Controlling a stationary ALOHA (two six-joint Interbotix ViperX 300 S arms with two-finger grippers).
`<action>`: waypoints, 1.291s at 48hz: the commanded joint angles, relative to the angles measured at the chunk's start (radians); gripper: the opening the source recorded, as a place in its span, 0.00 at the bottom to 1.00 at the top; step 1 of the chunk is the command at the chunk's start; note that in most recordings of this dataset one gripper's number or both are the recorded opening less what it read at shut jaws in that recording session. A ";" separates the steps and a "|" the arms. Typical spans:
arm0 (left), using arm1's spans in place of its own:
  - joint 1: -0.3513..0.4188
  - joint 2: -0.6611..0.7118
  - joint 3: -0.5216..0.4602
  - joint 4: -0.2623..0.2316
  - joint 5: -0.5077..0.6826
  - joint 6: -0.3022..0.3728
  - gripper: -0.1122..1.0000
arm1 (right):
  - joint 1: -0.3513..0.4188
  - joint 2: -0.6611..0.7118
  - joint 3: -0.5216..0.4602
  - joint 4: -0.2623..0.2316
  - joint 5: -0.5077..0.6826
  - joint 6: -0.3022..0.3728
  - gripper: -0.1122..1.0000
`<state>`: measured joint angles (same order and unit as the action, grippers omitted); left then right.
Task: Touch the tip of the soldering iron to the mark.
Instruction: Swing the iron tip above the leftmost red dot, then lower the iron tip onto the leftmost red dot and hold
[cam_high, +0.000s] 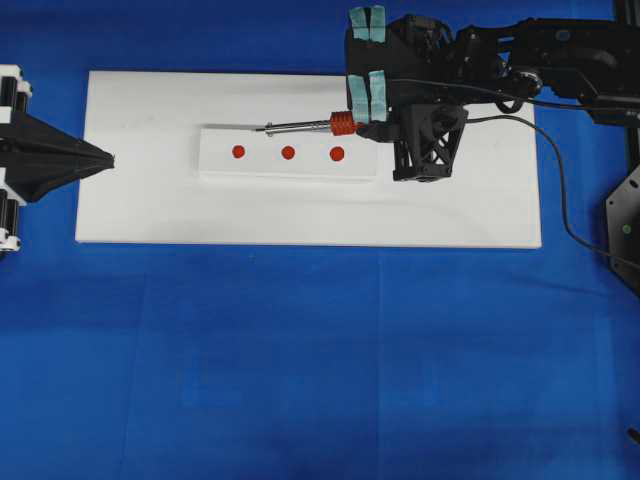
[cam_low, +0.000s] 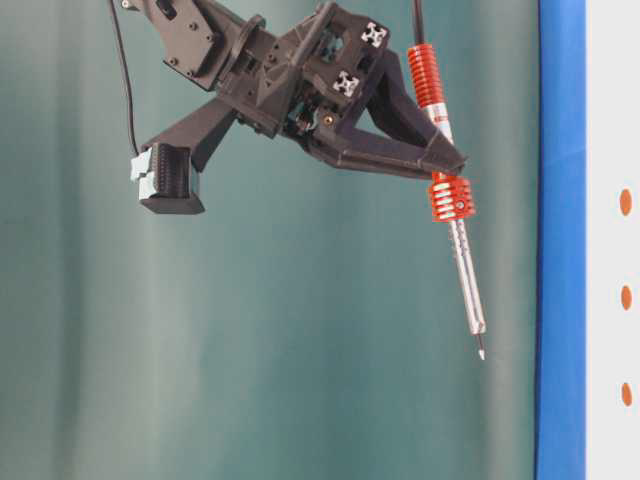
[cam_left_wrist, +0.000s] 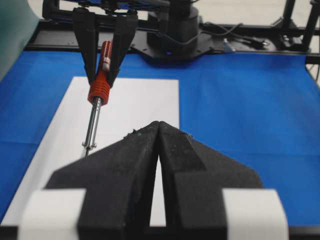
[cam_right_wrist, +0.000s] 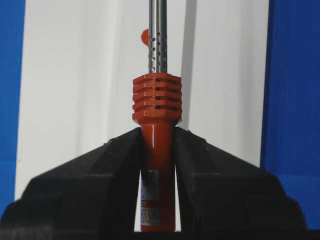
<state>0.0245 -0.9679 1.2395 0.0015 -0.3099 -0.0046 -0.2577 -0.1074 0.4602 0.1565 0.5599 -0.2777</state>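
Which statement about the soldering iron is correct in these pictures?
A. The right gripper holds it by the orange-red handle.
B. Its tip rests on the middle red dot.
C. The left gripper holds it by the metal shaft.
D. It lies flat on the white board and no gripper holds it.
A: the right gripper is shut on the orange-red handle of the soldering iron, clear of the white strip.

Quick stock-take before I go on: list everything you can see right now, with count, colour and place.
soldering iron: one, orange-red handle, silver shaft, held above the strip's far edge, tip clear of the board.
cord: one, black, trailing off to the right.
red dots: three, in a row on the strip; the mark is the right-end one.
strip: one, white, on the board.
board: one, white, on the cloth.
cloth: one, blue, covering the table.
right claw: black, shut on the soldering iron's handle.
left claw: black, shut, empty, at the board's left end.
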 joint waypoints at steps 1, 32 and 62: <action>0.003 0.005 -0.009 0.000 -0.009 -0.002 0.10 | -0.003 -0.014 -0.028 0.000 -0.009 0.000 0.16; 0.003 0.005 -0.008 0.000 -0.009 -0.002 0.10 | -0.002 0.083 -0.054 -0.002 -0.029 0.003 0.16; 0.002 0.008 -0.005 0.000 -0.009 0.005 0.10 | -0.005 0.229 -0.095 0.000 -0.069 -0.005 0.16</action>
<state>0.0245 -0.9679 1.2441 0.0015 -0.3099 -0.0031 -0.2592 0.1335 0.3912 0.1565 0.5001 -0.2807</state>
